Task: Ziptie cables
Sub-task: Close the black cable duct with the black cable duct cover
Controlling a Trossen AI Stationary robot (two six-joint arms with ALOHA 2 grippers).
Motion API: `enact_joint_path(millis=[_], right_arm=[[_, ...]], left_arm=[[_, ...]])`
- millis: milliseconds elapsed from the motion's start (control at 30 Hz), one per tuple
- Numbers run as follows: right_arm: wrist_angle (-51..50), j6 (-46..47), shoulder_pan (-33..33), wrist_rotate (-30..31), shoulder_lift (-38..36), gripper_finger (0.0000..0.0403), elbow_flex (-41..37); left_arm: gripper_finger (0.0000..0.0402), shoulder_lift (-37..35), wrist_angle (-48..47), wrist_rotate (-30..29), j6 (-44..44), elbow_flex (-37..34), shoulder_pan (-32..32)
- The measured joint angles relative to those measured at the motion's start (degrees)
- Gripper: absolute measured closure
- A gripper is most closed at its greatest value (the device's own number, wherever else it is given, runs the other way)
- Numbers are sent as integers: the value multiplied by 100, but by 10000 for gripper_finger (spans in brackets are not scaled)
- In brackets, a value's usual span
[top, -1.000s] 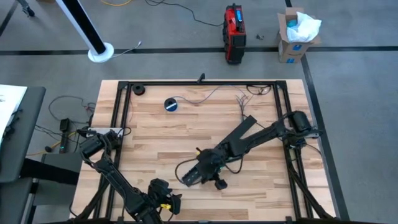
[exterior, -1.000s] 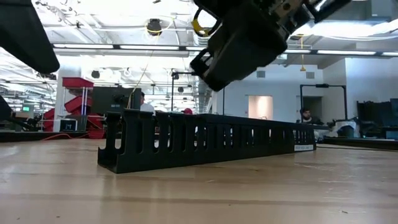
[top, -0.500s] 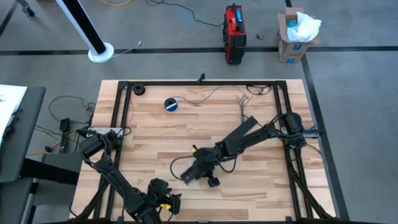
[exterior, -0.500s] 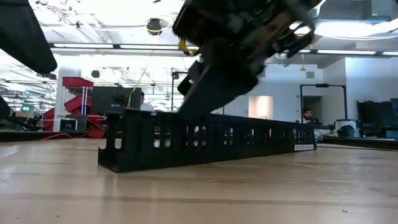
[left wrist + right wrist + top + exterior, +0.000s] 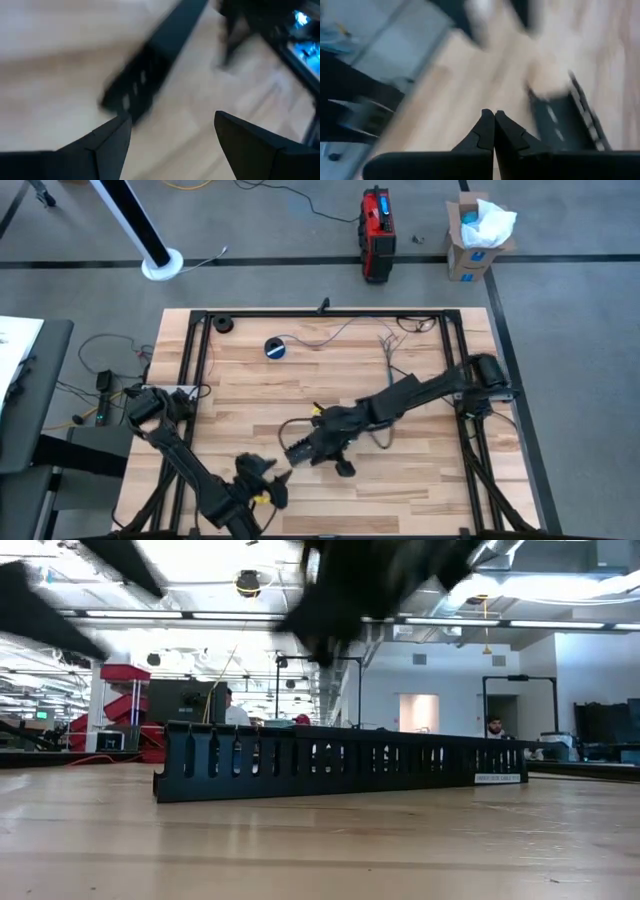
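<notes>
Pale wood-plank table (image 5: 240, 395), striped grain. Black slotted strip (image 5: 330, 762), centre frame. Blue-and-black tape roll (image 5: 275, 348), upper left. Grey, white, dark cables (image 5: 345, 330), upper centre. Red case (image 5: 376, 222), top.

Overhead, table-level, two wrist views

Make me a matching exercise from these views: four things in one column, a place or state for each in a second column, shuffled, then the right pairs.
Things:
1. tape roll
2. cables
3. left gripper
4. right gripper

Places or states:
A. fingers pressed together, nothing between them
B. far side of the table, left of middle in the high view
C. fingers spread apart, nothing between them
D. far side of the table, right of middle in the high view

Pairs: 1-B, 2-D, 3-C, 4-A
</notes>
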Motion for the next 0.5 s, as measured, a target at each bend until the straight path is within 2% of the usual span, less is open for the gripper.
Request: enact_joint_path(millis=[67, 167, 300, 367, 500], right_arm=[[-33, -17, 57, 84, -449, 403, 0], [-290, -243, 4, 516, -1220, 403, 2], [-1331, -624, -157, 1286, -2204, 403, 7], [-1951, -631, -269, 1435, -2636, 403, 4], [-2834, -560, -275, 1582, -3341, 403, 2]], left_arm=[[126, -194, -480, -164, 80, 6, 121], [126, -194, -867, -210, 616, -4, 335], [126, 111, -404, -493, 1474, -63, 718], [126, 215, -35, -490, 2100, -66, 885], [126, 190, 154, -7, 3186, -61, 1112]])
